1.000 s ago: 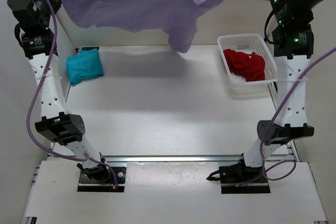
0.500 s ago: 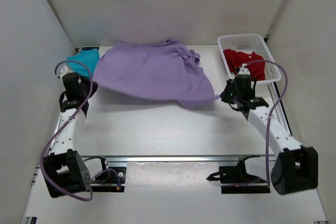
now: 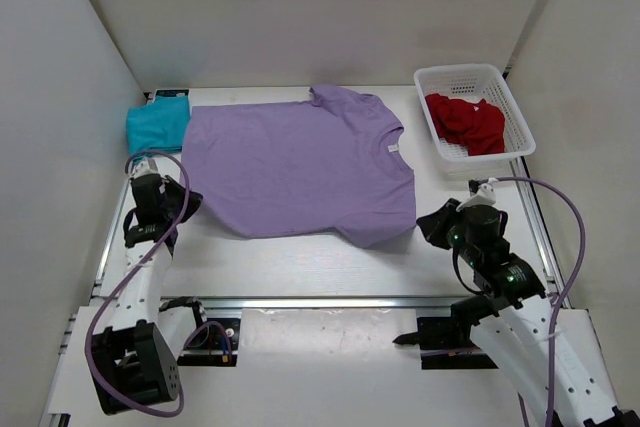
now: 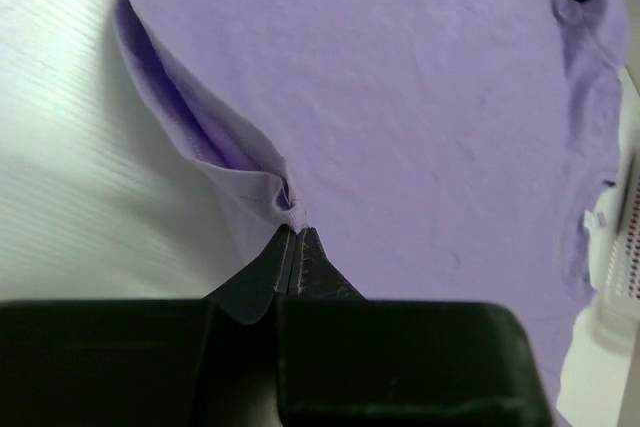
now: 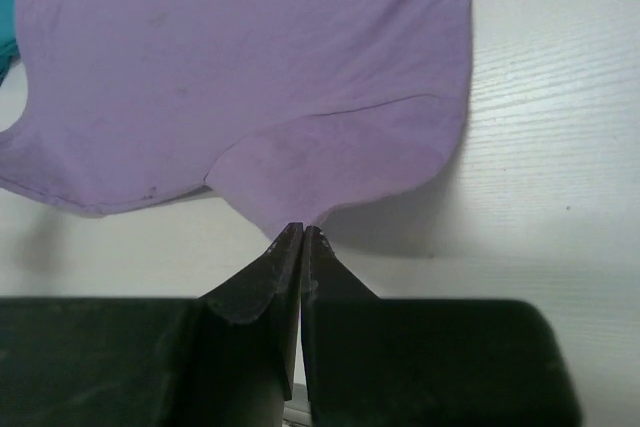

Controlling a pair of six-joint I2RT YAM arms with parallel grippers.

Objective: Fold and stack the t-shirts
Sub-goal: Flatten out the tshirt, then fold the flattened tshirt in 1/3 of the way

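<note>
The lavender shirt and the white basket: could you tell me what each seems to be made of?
The lavender shirt looks like soft matte knit fabric, probably cotton jersey: it lies limp, with folds and a hemmed edge. The white basket is likely rigid moulded plastic, judging by its regular open-mesh walls.

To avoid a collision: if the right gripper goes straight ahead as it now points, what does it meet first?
The lavender t-shirt: the right gripper is shut on its near edge, with the cloth lying directly ahead.
</note>
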